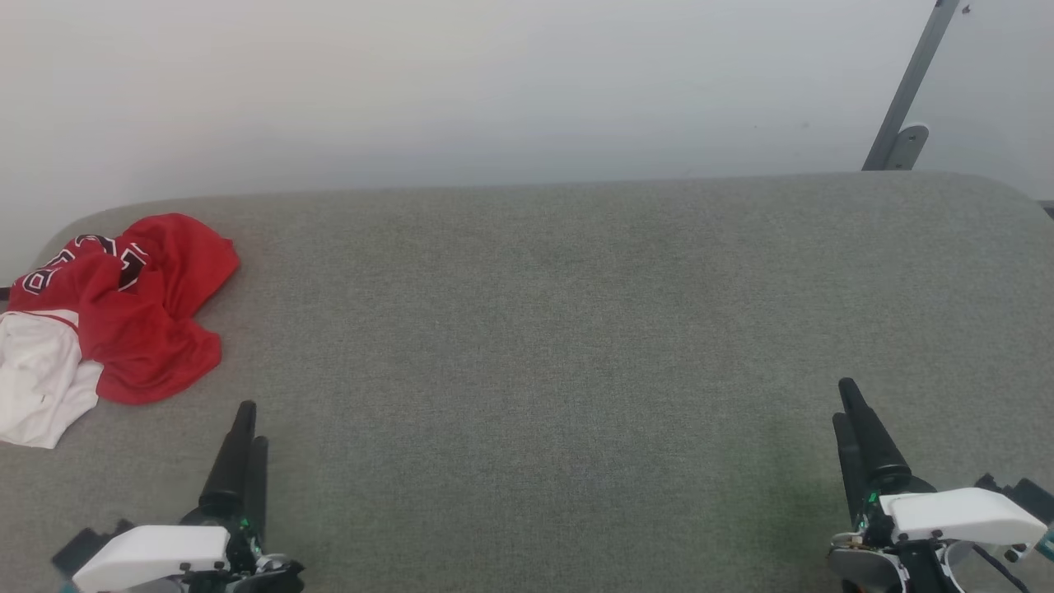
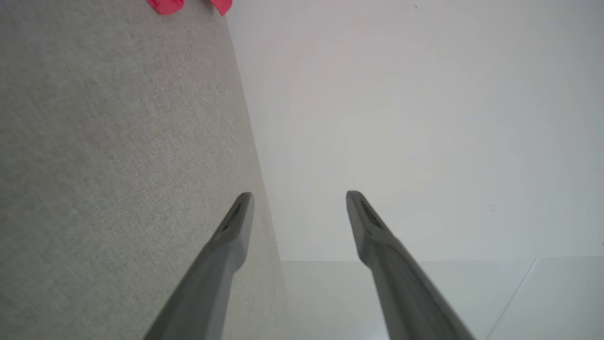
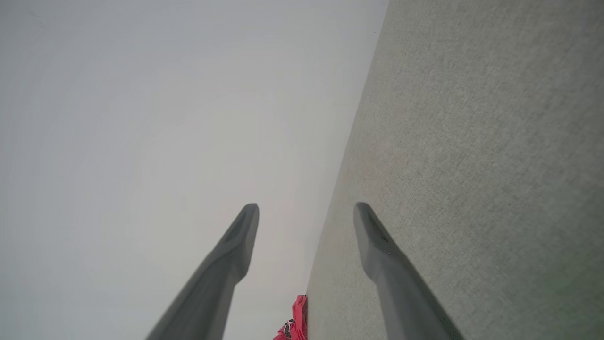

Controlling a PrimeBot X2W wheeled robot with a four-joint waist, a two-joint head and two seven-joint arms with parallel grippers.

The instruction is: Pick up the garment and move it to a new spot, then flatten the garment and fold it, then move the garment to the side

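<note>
The garment (image 1: 140,317) is a crumpled red jersey with a white part and black-and-white lettering, lying at the far left of the grey cloth-covered table (image 1: 535,371). My left gripper (image 1: 251,424) hovers low at the front left, just right of and nearer than the garment, open and empty. My right gripper (image 1: 843,402) stands open at the front right, far from the cloth. The left wrist view shows the open left gripper (image 2: 299,194) with a red edge of the garment (image 2: 165,5) at the top. In the right wrist view the open right gripper (image 3: 306,207) has a red scrap of the garment (image 3: 296,323) far beyond it.
A white wall (image 1: 494,82) rises behind the table's far edge. A slanted grey metal bar with a bracket (image 1: 902,123) stands at the back right. The table has rounded corners, and the garment's white part reaches its left edge.
</note>
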